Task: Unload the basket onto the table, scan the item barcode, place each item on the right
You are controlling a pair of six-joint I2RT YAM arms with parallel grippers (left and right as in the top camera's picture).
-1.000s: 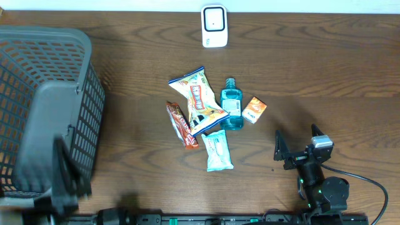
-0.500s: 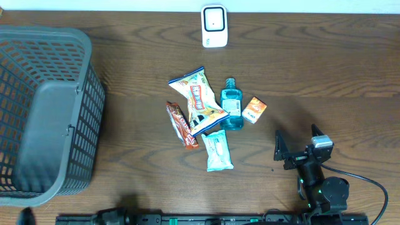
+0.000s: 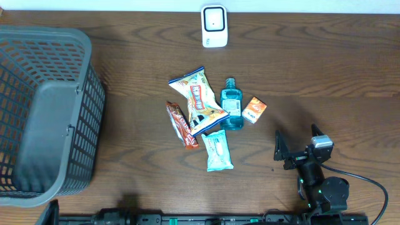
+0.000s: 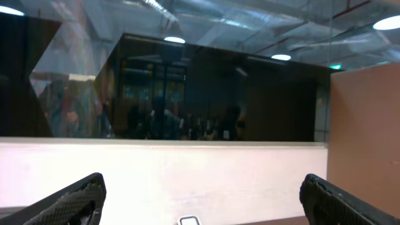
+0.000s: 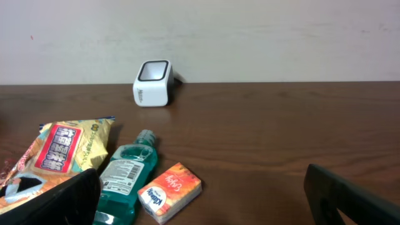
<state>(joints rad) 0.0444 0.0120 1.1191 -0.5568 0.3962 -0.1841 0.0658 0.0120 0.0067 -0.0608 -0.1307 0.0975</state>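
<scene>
Overhead: scanner [image 3: 214, 26] at table's [image 3: 325, 75] far edge

Black right arm [image 3: 324, 190] carries carbon-weave fingers [image 5: 59, 199], grey wrist block [image 3: 322, 142], thin black cable [image 3: 365, 177]

- Tabletop [image 3: 325, 75]: dark wood with a clear grain and a low sheen.
- Basket [image 3: 44, 112]: grey plastic lattice, matt.
- Scanner [image 3: 214, 26]: smooth white plastic with a glossy dark window.
- Bottle [image 3: 231, 107]: clear teal plastic, shiny, with a paper-like label.
- Bag [image 3: 199, 100], bar [image 3: 181, 125] and packet [image 3: 218, 151]: crinkled plastic film, glossy (the bag catches the most light).
- Box [image 3: 254, 109]: orange printed card, smooth.
- Left pincer [image 4: 203, 187]: fingers [image 4: 69, 203] black, with a woven, carbon-like texture, matt.
</scene>
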